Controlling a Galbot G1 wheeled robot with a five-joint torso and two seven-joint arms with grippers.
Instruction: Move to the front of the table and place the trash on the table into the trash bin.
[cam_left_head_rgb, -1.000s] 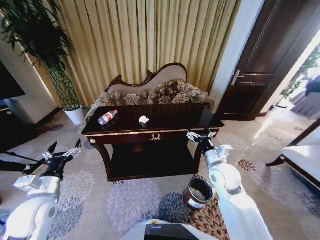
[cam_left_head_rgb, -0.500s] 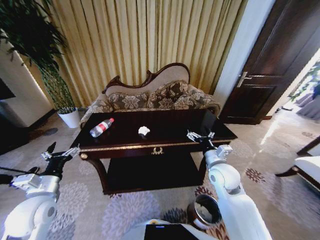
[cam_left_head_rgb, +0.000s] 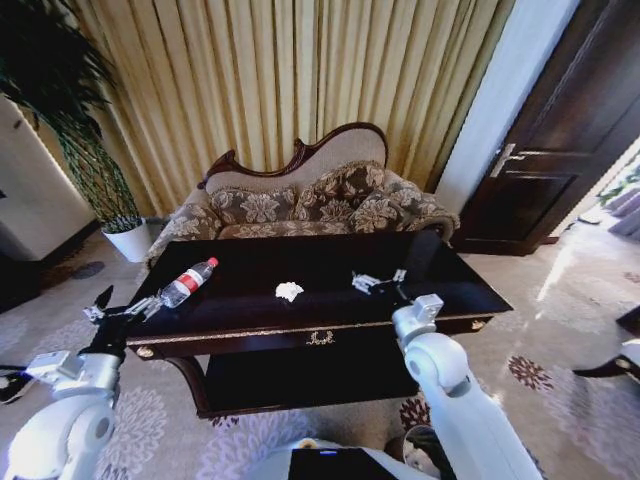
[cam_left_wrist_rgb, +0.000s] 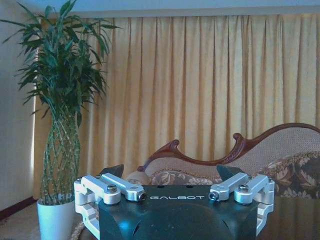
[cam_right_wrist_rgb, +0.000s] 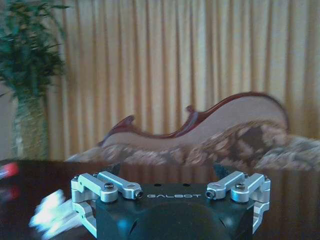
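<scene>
At the far left we see a tall potted plant (cam_left_head_rgb: 75, 130) standing on the carpet beside the gold curtains (cam_left_head_rgb: 300, 90), well off the tabletop's left edge. Our left gripper (cam_left_head_rgb: 125, 305) hangs just off the table's front left corner, its fingers spread apart and grasping nothing; in the left wrist view the same gripper (cam_left_wrist_rgb: 175, 192) faces the plant (cam_left_wrist_rgb: 62, 115) and the curtains (cam_left_wrist_rgb: 210, 85).

The table (cam_left_head_rgb: 330, 315) lies broadside before us, dark and glossy, with its gold emblem on the front edge. Near the tabletop's left edge lies the clear bottle (cam_left_head_rgb: 188, 283) with its red label, on its side and angled toward the back right. Further right, about midway between the left and right edges, sits the crumpled white paper wad (cam_left_head_rgb: 288, 291), well apart from the bottle.

Right of the wad, our right gripper (cam_left_head_rgb: 377, 283) hovers over the tabletop toward its front edge, fingers released and wide, touching nothing. In the right wrist view this gripper (cam_right_wrist_rgb: 172, 192) looks across the tabletop at the patterned sofa (cam_right_wrist_rgb: 215, 135) behind the table, with the wad (cam_right_wrist_rgb: 50, 215) showing blurred nearby.

At the bottom of the head view, the trash bin (cam_left_head_rgb: 422, 455) stands on the carpet in front of the table, partly hidden by our right arm.
</scene>
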